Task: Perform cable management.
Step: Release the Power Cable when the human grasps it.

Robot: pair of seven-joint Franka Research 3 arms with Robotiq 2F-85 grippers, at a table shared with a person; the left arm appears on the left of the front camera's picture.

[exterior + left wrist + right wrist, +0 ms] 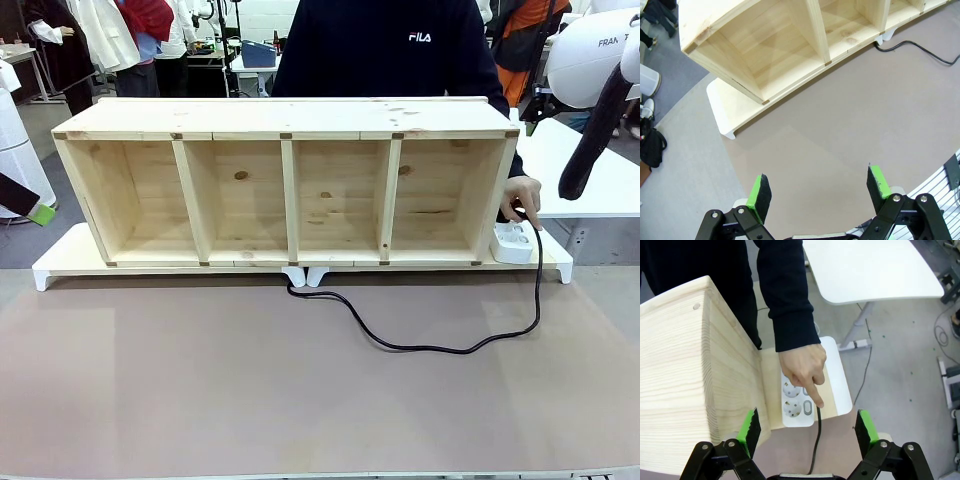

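- The surface (200,400) is covered by a plain brownish-grey mat that fills the lower half of the front view; grey floor shows past its edges at the left and right.
- A long wooden shelf (290,190) lies across the middle of the front view, its four open compartments facing the camera, resting on a white base board (60,265) that sticks out at both ends.
- Behind the shelf, at upper centre, stands a person in a dark sweater (385,45); a white side table (585,165) sits at the right edge, and hanging clothes fill the upper left corner.
- A white power strip (512,242) lies on the base board just beside the shelf's right end; the person's hand (522,195) is on it, a finger pressing near its switch in the right wrist view.
- The cable (440,347) runs from the power strip down the right side, curves left across the mat and ends under the shelf's lower edge at centre.
- The shelf's end wall stands between the right end effector (807,427) and the compartments; this end effector is released, fingers wide, hovering above the strip and cable.
- The left end effector (819,192) hangs over bare mat at the lower part of its view, fingers spread, grasping nothing.
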